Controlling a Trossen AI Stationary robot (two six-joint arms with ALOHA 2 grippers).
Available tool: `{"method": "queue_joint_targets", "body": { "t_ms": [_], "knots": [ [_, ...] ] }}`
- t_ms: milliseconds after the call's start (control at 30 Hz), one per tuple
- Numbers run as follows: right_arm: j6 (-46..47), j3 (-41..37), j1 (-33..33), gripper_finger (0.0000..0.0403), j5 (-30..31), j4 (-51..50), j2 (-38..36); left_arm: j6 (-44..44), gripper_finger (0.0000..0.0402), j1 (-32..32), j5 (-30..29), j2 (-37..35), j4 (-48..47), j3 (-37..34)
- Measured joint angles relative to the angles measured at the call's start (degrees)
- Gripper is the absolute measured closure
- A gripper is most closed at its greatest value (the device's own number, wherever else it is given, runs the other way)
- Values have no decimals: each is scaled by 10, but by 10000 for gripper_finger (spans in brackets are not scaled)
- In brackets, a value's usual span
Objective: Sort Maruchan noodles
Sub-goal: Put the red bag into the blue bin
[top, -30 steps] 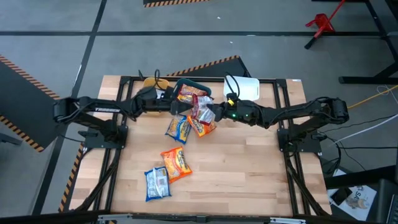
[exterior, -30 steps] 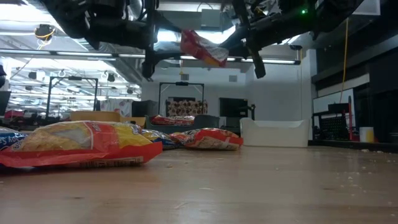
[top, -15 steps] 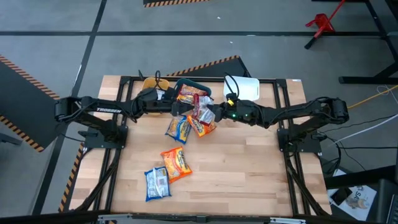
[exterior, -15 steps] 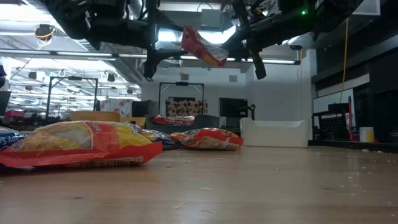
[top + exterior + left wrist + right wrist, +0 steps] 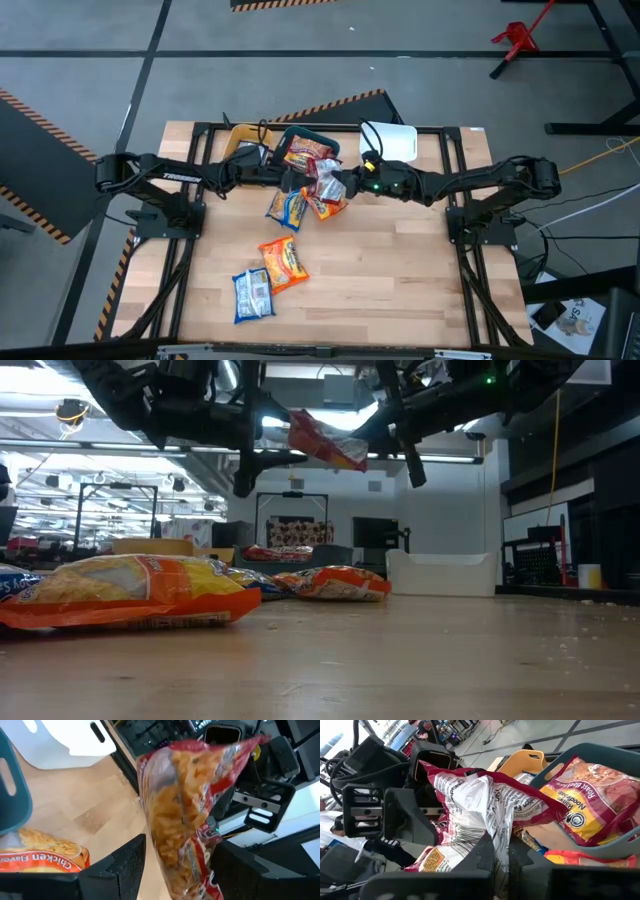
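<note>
The right gripper pinched a dark red packet aloft near the table's twelve o'clock; the left gripper straddled it, fingers spread. A mistimed release might drop it short of the teal bin.

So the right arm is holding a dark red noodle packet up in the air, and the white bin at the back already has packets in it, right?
Not quite. The right pincer does hold the dark red packet in the air, but the white bin looks empty in the high view. The packets already sorted lie in the teal bin beside it and in the yellow bin.
</note>
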Motion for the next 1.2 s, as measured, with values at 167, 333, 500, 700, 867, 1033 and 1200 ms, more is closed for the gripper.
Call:
{"method": "queue_joint_targets", "body": {
  "t_ms": [167,333,500,700,867,1033,1200],
  "knots": [
    [-12,0,1,398,-13,0,0,0,194,2,-20,0,0,0],
    [-34,0,1,372,-26,1,0,0,220,2,-24,0,-2,0],
    [-35,0,1,315,-23,1,0,1,268,2,-28,0,-3,0],
    [-66,0,0,269,-21,0,0,5,314,3,-33,0,-2,0],
    [-84,0,0,256,-41,-3,-2,4,341,13,-32,0,-2,0],
    [-89,0,0,258,-55,-24,-22,0,364,30,-32,0,-1,0],
    [-102,0,0,258,-51,-70,-63,-11,371,48,-36,0,-4,0]
  ]
}}
